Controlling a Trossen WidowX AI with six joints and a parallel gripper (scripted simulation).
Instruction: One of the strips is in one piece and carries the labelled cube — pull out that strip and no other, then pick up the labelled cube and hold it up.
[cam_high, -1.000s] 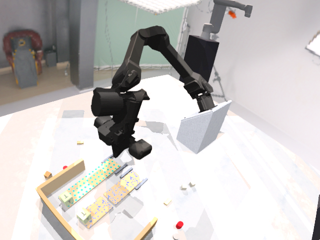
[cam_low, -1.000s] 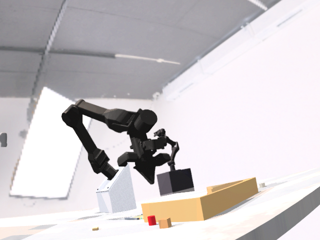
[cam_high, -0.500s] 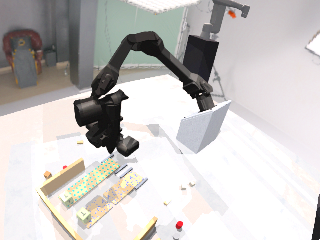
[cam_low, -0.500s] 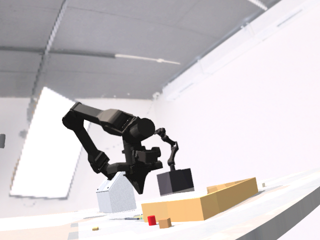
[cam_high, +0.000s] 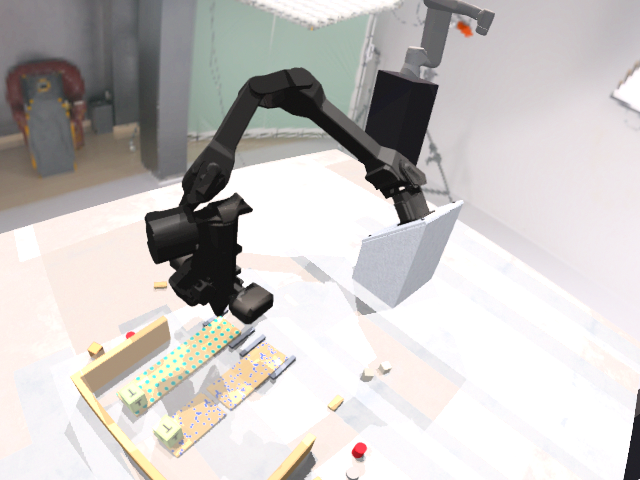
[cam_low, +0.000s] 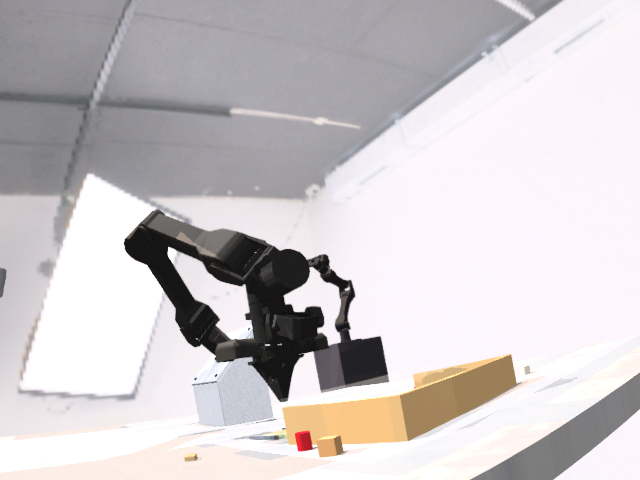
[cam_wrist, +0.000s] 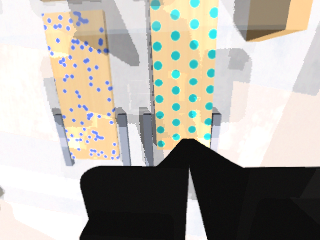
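Your gripper (cam_wrist: 189, 150) is closed on nothing.
Its tips sit at the near end of the teal strip (cam_wrist: 183, 75); the blue strip (cam_wrist: 82, 90) lies left.

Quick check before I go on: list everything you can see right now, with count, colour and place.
Teal-dotted tan strip: 1, unbroken, left lane of pen.
Blue-speckled tan strip: 1, split in two pieces, right lane.
Pale green labelled cubes: 2, one on each strip's far end.
Tan wooden pen walls: around the strips.
Grey guide bars: beside the strips' near ends.
Red cylinders: 2, outside the pen.
Small tan blocks: scattered on the table.
Black pincer: 1, shut, empty, at the teal strip's near end.
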